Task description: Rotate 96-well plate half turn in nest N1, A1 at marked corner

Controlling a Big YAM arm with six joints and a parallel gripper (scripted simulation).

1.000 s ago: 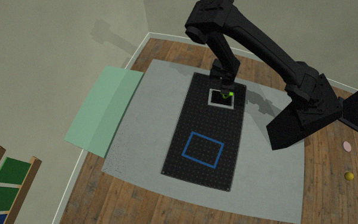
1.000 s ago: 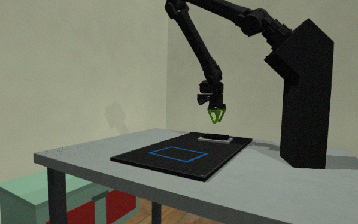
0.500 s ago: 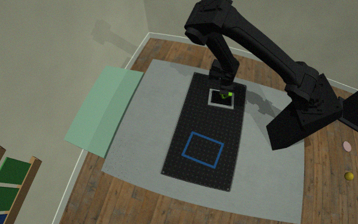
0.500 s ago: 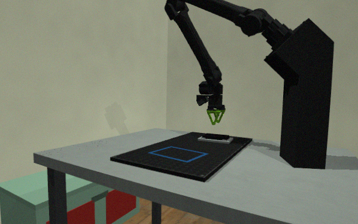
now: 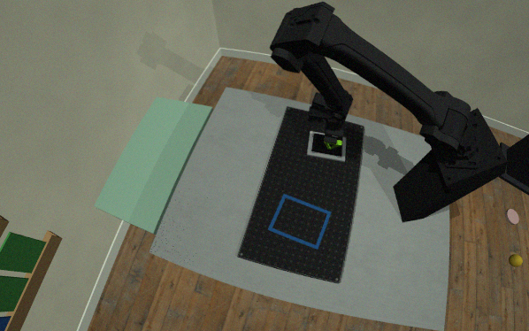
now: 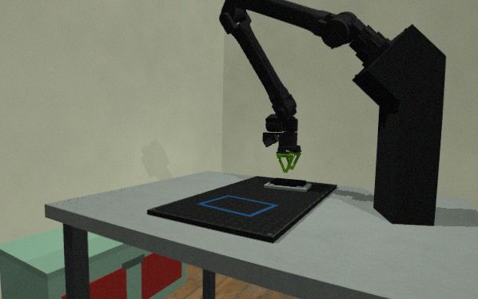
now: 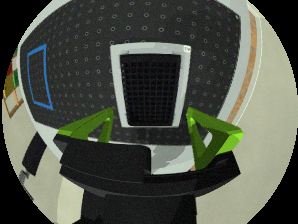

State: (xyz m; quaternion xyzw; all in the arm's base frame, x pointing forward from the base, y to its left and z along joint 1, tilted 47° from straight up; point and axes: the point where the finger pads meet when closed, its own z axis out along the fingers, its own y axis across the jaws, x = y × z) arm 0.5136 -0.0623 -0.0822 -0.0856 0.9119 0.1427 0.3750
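Green-fingered, the black parallel gripper (image 6: 288,163) hangs from the black six-joint arm (image 6: 269,76) with its jaws spread wide and nothing between them, above the plate and not touching it. Going left to right in the exterior view: a pale green cabinet (image 6: 29,256) stands below the grey table (image 6: 141,236); on the table lies a black perforated deck board (image 6: 213,221); on it the blue taped outline B1 (image 6: 237,205) comes first, then the light grey plate nest N1 (image 6: 288,186), well apart from the outline. The dark 96-well plate (image 6: 289,182) lies flat inside that nest. In the wrist view the plate (image 7: 150,88) shows between the two green fingers. I cannot tell which corner is cut off. Farthest right stands the arm's tall black pedestal (image 6: 409,132).
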